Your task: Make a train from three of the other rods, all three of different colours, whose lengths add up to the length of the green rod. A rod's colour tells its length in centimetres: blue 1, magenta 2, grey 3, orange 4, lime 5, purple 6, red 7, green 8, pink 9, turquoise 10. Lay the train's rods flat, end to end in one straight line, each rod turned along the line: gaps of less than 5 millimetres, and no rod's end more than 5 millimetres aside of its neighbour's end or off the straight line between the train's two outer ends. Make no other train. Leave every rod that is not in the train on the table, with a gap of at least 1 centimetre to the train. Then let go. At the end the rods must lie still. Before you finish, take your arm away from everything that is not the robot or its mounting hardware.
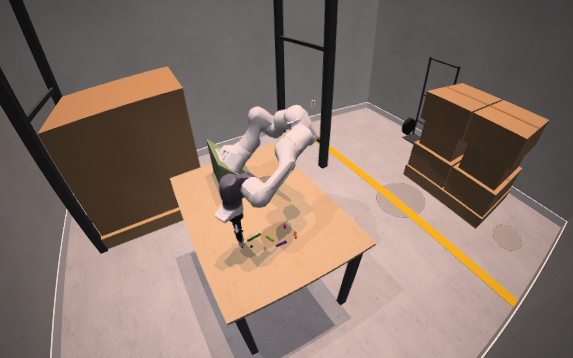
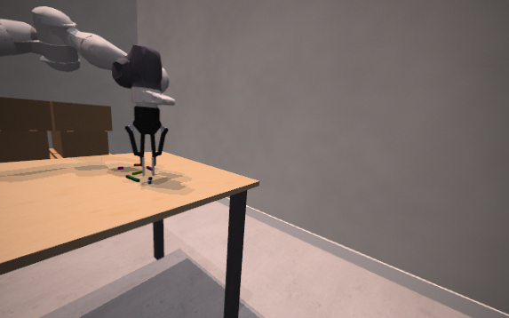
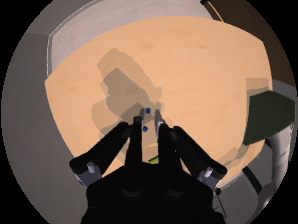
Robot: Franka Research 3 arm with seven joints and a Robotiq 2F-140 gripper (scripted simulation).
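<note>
While my gripper point(image 1: 241, 245) point(image 2: 148, 173) point(image 3: 149, 115) stands slightly spread, holding nothing | green rod point(image 1: 254, 237) point(image 2: 132, 178): dark, slim, flat | inside table point(image 1: 233, 300) point(image 2: 83, 209) point(image 3: 200, 60) edges

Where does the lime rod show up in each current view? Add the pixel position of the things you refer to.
Top: lime rod point(image 1: 269, 238) point(image 2: 137, 172) point(image 3: 154, 160), below centre, between the green and purple rods.
Exterior: left of the gripper's fingers, beyond the green rod.
Wrist: low centre, partly hidden by the gripper.
Shared landmark: the wooden table top point(image 1: 258, 290) point(image 2: 83, 200) point(image 3: 200, 65).

My white, jointed arm arches forward and down to a dark wrist. Below it, my black two-finger gripper point(image 1: 241, 245) point(image 2: 148, 174) point(image 3: 149, 115) points downward, its pale fingertips point(image 2: 143, 167) slightly parted, with nothing gripped.
</note>
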